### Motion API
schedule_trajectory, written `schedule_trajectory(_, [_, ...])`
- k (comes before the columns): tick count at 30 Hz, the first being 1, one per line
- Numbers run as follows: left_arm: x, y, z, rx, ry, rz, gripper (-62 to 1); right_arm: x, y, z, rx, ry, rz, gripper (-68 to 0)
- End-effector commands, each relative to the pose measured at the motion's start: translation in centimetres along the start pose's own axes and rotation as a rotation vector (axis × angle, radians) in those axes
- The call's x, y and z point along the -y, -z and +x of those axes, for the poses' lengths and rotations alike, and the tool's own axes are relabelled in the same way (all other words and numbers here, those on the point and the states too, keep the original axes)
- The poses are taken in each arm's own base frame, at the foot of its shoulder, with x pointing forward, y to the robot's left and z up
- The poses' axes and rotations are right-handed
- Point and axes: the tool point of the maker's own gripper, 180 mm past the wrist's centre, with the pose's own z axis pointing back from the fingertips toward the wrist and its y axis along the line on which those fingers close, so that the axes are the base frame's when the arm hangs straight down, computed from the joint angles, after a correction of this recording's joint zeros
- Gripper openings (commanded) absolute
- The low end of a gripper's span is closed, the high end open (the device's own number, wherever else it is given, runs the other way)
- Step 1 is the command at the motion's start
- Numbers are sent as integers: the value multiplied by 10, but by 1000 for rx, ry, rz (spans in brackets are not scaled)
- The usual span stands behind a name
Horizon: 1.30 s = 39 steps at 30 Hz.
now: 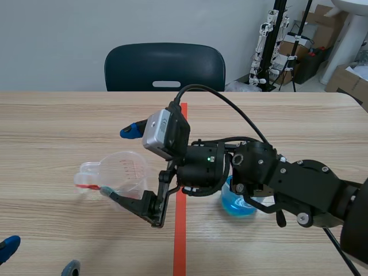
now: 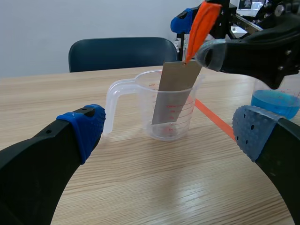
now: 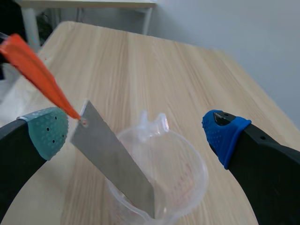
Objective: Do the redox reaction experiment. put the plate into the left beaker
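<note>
The left beaker [image 1: 123,169] is a clear plastic measuring cup with a handle, standing left of the red tape line. A grey metal plate [image 2: 173,96] leans inside it, its lower end in the cup [image 3: 187,164] and its top over the rim. An orange tag [image 3: 40,75] is fixed to the plate's [image 3: 115,161] upper corner. My right gripper [image 1: 119,162] hangs over the beaker, open, one finger on each side; the plate's top lies next to its grey-green pad [image 3: 49,131]. My left gripper [image 2: 169,136] stands open near the table's front left, facing the beaker [image 2: 185,122].
A second beaker [image 1: 238,201] with blue liquid stands right of the tape line, partly under the right arm, also seen as the blue beaker [image 2: 276,101]. A dark chair [image 1: 164,66] stands behind the table's far edge. Boxes and stands fill the back right.
</note>
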Motion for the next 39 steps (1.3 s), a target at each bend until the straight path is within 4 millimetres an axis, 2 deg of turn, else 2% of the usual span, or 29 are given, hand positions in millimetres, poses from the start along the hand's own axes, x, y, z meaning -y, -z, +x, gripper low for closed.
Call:
schedule_trajectory(1, [-4,3,7,29,9,5,-42,8,2,16,56,5,-10,-77])
schedule_trajectory(7, [-4,3,7,29,9,5,-42,11,-1,29,99,34,-10,-77])
schedule_trajectory(12, [-4,3,7,29,9,5,-42,26,-8,75,221,115,4,-78])
schedule_trajectory(17, [-4,3,7,29,9,5,-42,46,-6,118,213,106,3,-78])
schedule_trajectory(20, [-4,3,7,29,9,5,-42,55,-2,135,207,106,2,-78])
schedule_trajectory(25, [-4,3,7,29,9,5,-42,72,14,137,127,94,-41,-78])
schedule_trajectory(39, [-4,3,7,30,9,5,-42,74,17,138,117,105,-40,-78])
